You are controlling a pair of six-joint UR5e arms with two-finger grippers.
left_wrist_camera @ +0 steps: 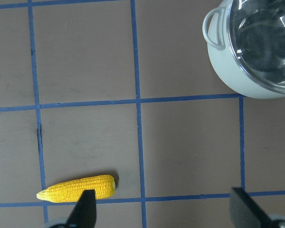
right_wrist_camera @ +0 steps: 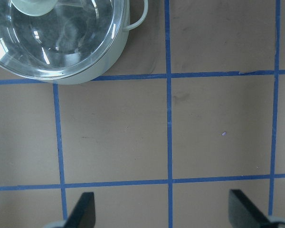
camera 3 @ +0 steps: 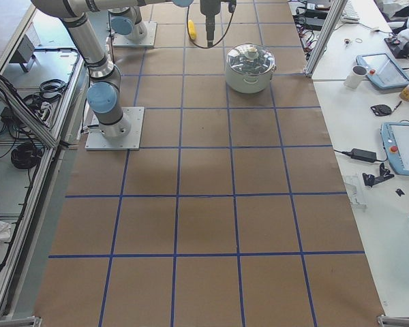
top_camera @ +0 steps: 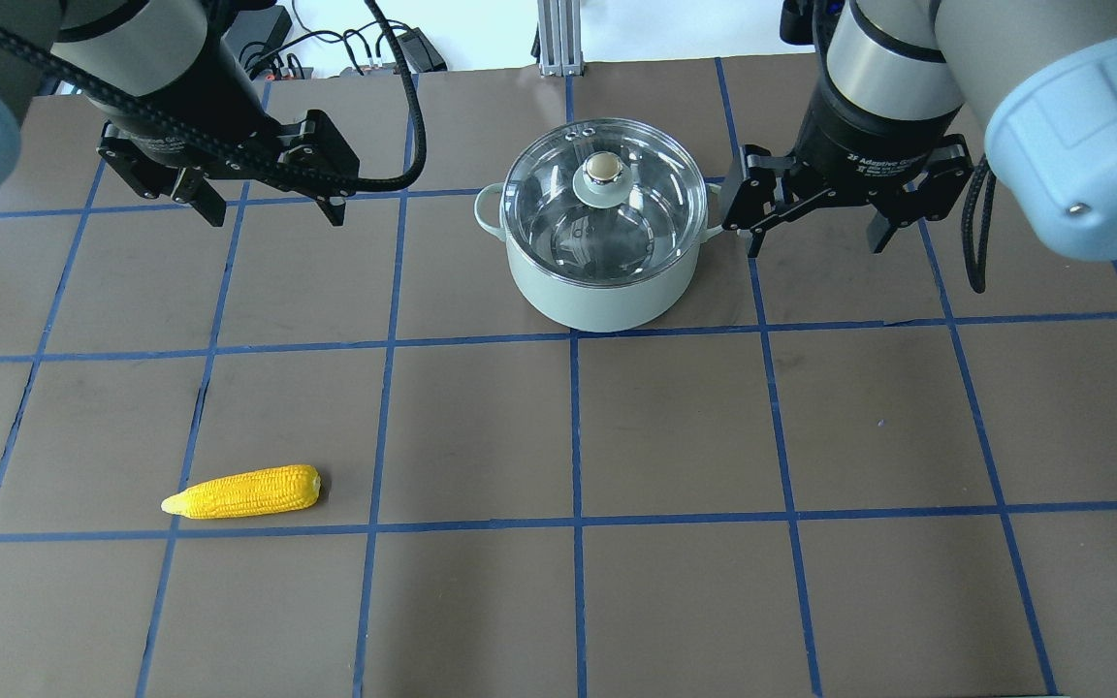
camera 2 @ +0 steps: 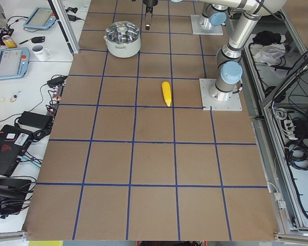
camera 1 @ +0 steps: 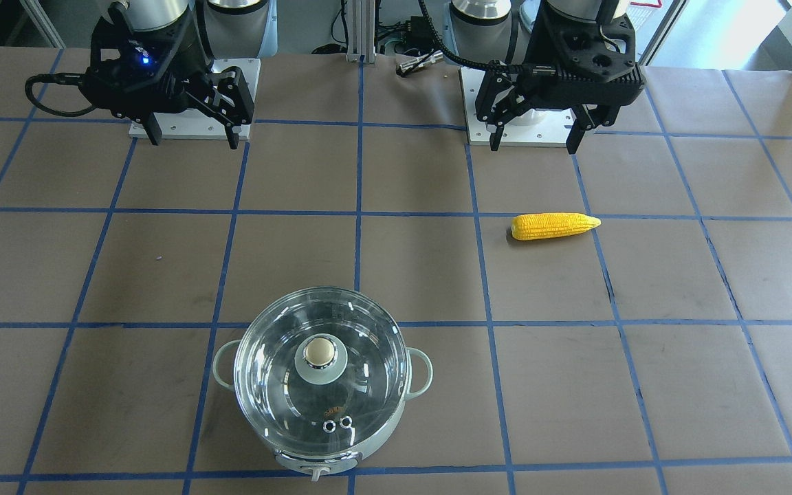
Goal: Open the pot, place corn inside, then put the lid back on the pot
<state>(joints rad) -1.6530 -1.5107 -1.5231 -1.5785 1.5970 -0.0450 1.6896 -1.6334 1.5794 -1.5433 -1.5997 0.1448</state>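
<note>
1. Both of our grippers hang in the air above the table. Each has its fingers spread wide with nothing between them. We read this as a ready stance, with no step of the task begun.
2. Our left gripper hovers over the corn's half of the table. The corn lies flat on the brown paper, well apart from the pot. Its pointed end is turned away from the pot. We judge that this arm is the one placed to fetch it.
3. Our right gripper hovers on the pot's half, off to one side of the pot and not over it. We judge that it is placed to take the lid by its knob.
4. The pot stands upright on the far part of the table from our base. The lid sits squarely on its rim, knob up at the centre, so the pot is closed.
5. Through the clear glass we see only the shiny steel lining. As far as we can tell, nothing lies inside.
</note>
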